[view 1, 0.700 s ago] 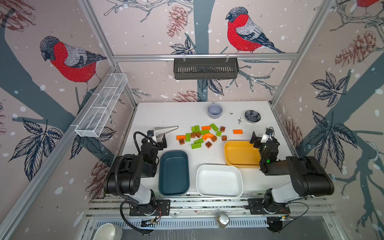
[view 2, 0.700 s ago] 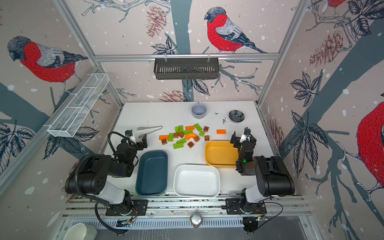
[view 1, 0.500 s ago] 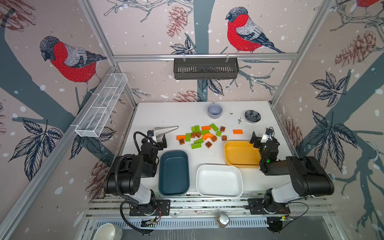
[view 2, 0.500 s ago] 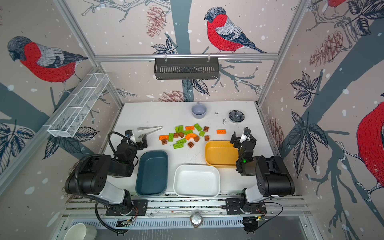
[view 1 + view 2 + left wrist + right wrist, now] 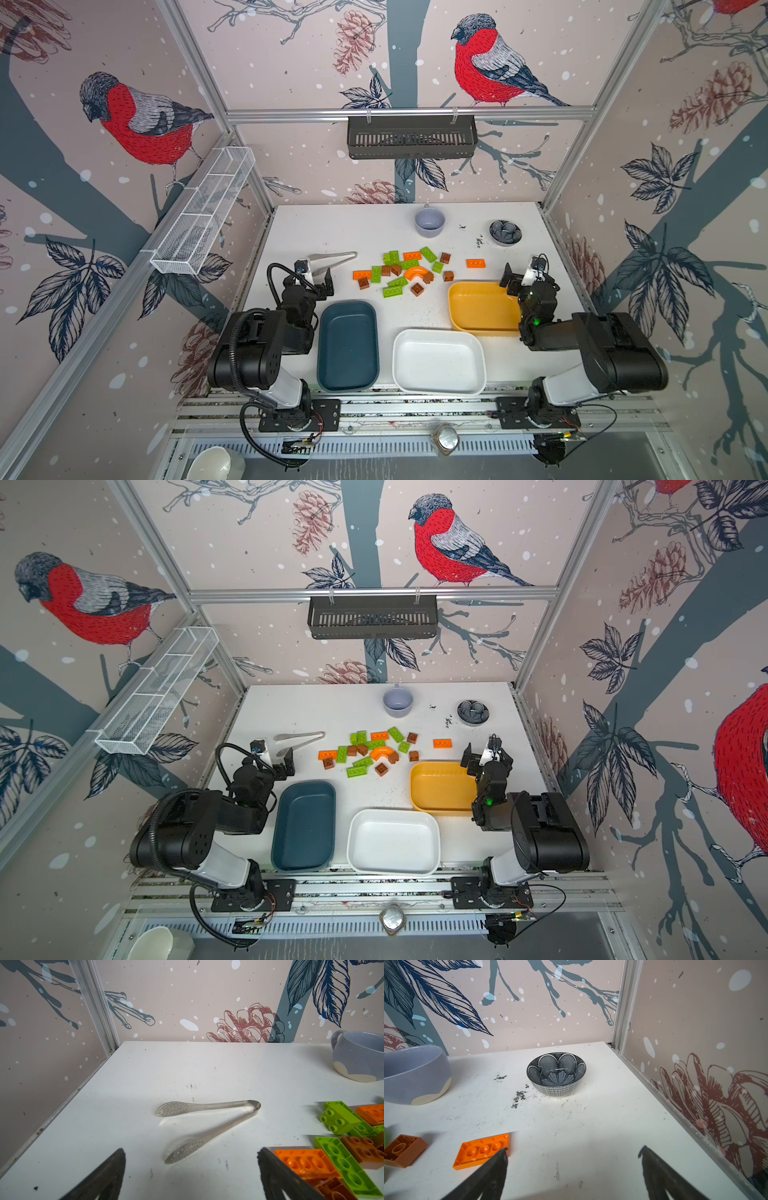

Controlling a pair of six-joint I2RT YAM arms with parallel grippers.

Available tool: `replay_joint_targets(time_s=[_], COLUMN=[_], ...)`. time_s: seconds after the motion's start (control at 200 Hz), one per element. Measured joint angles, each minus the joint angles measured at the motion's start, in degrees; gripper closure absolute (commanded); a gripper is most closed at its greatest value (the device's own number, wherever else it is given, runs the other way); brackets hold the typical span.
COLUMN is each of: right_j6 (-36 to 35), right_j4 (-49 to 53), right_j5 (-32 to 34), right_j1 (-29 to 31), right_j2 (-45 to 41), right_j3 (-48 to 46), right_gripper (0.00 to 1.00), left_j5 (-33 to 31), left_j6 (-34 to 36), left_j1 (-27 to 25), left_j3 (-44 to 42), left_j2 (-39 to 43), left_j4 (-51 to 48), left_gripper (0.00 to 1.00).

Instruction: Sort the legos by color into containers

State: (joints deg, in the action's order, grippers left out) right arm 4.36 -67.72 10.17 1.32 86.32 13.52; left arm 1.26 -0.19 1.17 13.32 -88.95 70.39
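Plainly, left gripper (image 5: 191,1150) and right gripper (image 5: 574,1149) wide apart, both empty.

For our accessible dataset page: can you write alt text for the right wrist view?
The open right gripper hovers over a white table, an orange lego plate near one fingertip. Beyond stand a patterned dark bowl and a lavender cup.

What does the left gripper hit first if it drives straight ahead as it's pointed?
Likely the tongs, lying on the table dead ahead of the open left gripper. Depth is unclear, so it may pass above them.
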Motion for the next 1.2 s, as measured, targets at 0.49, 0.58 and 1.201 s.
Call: replay_joint_targets(time_s=[0.49, 0.58, 1.201], right_j6=[0.0, 0.0, -1.09], right_j4=[0.0, 0.04, 26.8], right_j5=[-0.33, -0.44, -10.27], right_j1=[-0.15, -0.13, 2.95], right_j2=[0.0, -0.28, -21.99], right_j3=[0.0, -0.04, 11.15], right_gripper=[0.01, 0.01, 0.01], left_j5=[0.0, -0.13, -3.74], left_j6=[0.0, 0.0, -11.72], left_j1=[0.0, 0.0, -3.89], left_j3=[0.0, -0.44, 26.43], left_j2=[0.0, 0.74, 20.17], left_j4=[0.02, -0.07, -46.93], left_gripper=[0.02, 0.02, 0.02])
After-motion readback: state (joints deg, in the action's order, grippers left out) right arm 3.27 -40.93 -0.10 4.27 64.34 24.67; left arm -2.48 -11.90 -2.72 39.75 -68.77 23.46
